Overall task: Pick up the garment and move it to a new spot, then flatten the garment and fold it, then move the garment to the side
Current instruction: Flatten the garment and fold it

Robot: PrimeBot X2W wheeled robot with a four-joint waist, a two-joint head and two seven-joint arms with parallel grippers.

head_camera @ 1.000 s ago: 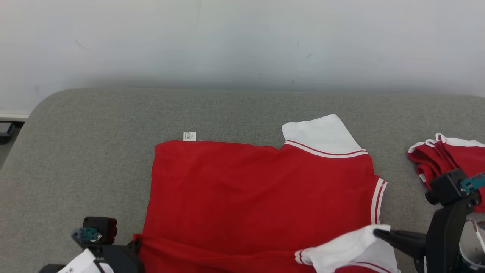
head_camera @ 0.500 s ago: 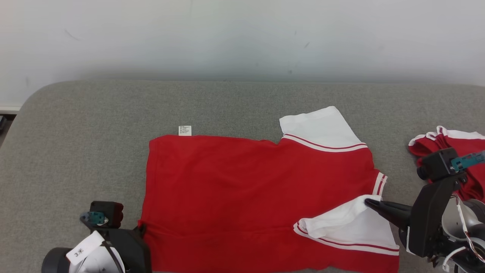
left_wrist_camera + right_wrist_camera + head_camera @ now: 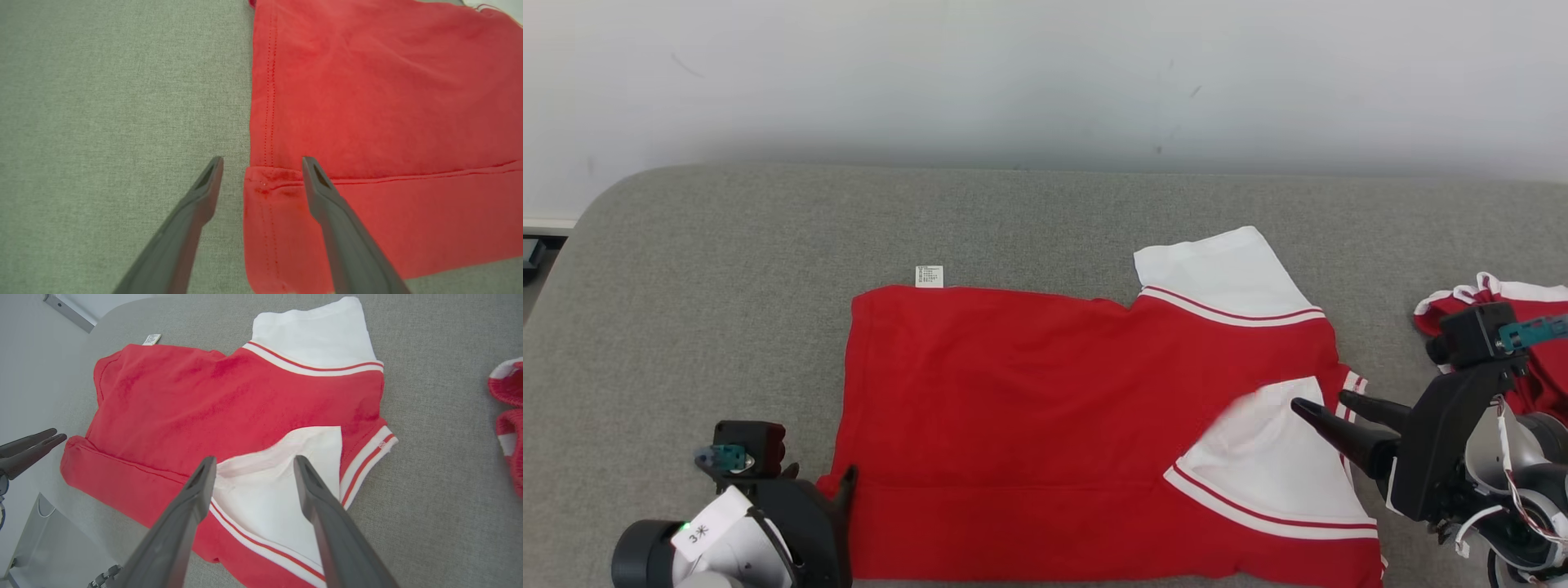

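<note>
We find open grey cushion (image 3: 727,269) left of and behind the garment (image 3: 1029,392); another red pile (image 3: 1543,367) crowds the right edge.

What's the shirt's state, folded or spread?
Partly folded. The shirt lies flat, its near edge doubled over, near sleeve turned onto the red; far sleeve lies spread.

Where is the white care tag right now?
Head view, left of centre: the care tag lies on the grey surface, sticking out at the far edge of the red garment, near its left corner.
</note>
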